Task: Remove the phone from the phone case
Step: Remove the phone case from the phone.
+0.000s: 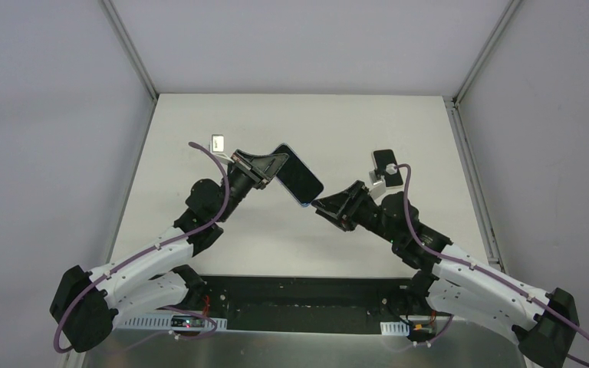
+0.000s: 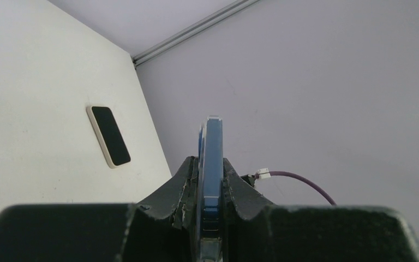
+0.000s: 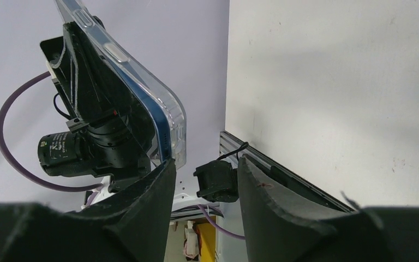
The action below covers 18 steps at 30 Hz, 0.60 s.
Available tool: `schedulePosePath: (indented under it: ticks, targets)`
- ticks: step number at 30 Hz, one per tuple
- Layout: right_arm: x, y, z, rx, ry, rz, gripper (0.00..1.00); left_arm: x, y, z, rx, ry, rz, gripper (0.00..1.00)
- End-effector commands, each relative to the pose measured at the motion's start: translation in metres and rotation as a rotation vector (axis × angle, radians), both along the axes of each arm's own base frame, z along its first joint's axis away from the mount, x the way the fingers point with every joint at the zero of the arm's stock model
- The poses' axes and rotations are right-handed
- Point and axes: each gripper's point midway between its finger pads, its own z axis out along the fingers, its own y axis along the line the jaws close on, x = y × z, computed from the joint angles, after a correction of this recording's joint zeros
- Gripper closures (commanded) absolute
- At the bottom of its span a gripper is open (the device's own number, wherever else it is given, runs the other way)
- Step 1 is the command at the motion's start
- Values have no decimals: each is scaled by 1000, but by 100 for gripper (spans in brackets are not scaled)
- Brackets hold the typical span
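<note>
Peeling a corner free is the step in hand, and the setup suits it. The left gripper (image 1: pixel 271 165) is clamped flat across both faces of the phone (image 1: pixel 301 179), which sits inside its clear case (image 3: pixel 175 123) and hangs in the air above the table (image 1: pixel 314 123). The right gripper (image 3: pixel 204 174) has its jaws apart with nothing between them, and the lower corner of the case lies just beside the tip of one finger.

To do this well, I judge the right fingers should catch only the soft lip of the case at that corner, not the blue body inside it, and then roll the lip away from the screen. The pull should run along the length of the phone so it does not twist in the left grip. That grip covers the far end, so the near end is free to flex. A second phone (image 2: pixel 109 136) lies on the table, well apart.
</note>
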Motion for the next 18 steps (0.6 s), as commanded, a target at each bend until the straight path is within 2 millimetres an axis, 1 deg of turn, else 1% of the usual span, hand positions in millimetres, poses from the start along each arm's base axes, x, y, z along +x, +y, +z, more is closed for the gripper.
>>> schedulePosePath:
  ticks: [1,4,5,8,18]
  targets:
    - [6,2,14,32,-20,-28,53,-17,-2,47,-131,-106,-53,100]
    - [7,3,13,28,-14,-29,54,-20,-4,50,-137,-109,-62,100]
    - [12,1,13,24,-17,-55,54,-21,-5,51,-140,-111,-65,100]
    - [16,1,10,15,-10,-74,55,-24,-7,55,-146,-117,-77,100]
    - [23,-2,3,2,-2,-118,57,-30,-8,59,-160,-123,-93,100]
